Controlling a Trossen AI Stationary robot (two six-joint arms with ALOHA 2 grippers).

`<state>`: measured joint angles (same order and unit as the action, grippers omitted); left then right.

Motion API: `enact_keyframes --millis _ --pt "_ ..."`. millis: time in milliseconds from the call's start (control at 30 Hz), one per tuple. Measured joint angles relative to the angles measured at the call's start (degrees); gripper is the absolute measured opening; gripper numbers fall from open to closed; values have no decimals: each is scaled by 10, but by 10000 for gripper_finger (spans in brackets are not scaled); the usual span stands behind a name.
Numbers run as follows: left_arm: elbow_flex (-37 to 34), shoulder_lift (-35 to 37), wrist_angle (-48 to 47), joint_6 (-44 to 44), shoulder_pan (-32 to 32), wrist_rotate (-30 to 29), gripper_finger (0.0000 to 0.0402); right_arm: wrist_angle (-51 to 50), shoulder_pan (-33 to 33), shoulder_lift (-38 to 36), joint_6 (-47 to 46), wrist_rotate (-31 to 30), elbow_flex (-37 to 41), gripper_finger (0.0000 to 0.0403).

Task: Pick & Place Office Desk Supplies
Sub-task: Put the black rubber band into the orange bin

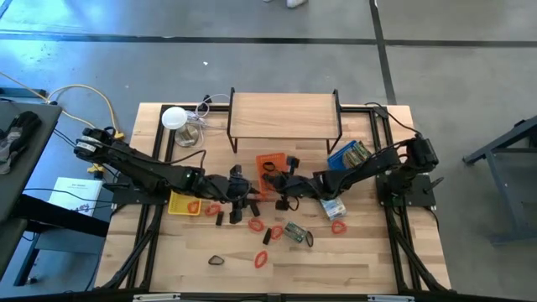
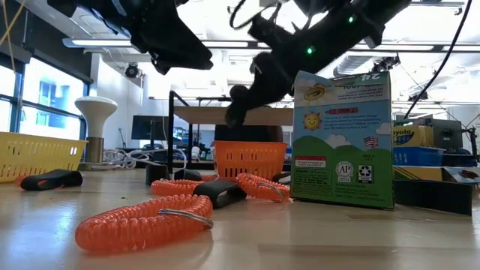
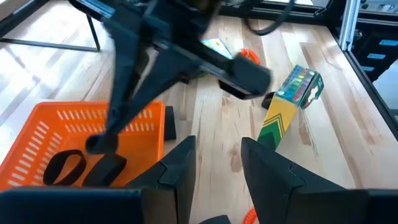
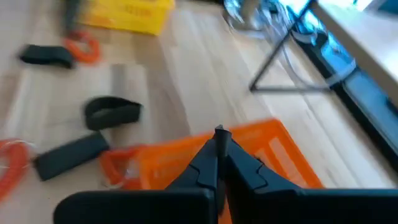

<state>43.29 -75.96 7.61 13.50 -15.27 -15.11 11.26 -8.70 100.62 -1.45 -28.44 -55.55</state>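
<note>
Presently, both arms are meeting at mid-table beside the orange tray (image 1: 270,163). The left gripper (image 3: 216,163) is hovering just beside that tray's rim, fingers apart and holding nothing, with bare wood showing between them. The right gripper (image 4: 219,148) is hanging over the tray's near edge, fingers pressed together and empty. Two black clip-like pieces (image 3: 65,167) are lying inside the tray. Red-orange coiled loops (image 1: 259,259) and further black pieces (image 1: 216,259) are lying scattered over the front boards, mostly apart from one another. A crayon box (image 2: 343,139) is standing upright near the right arm. The yellow tray (image 1: 184,204) is sitting close under the left arm.
</note>
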Motion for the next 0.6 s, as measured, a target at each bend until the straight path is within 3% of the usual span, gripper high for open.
enact_keyframes --millis 300,400,600 --pt "0 0 -19 0 0 0 123 -49 27 0 -74 25 0 35" --pt "0 0 -29 6 0 0 124 -49 27 0 -69 50 0 69" --pt "0 0 -68 78 0 35 124 -45 24 0 -64 29 0 162"
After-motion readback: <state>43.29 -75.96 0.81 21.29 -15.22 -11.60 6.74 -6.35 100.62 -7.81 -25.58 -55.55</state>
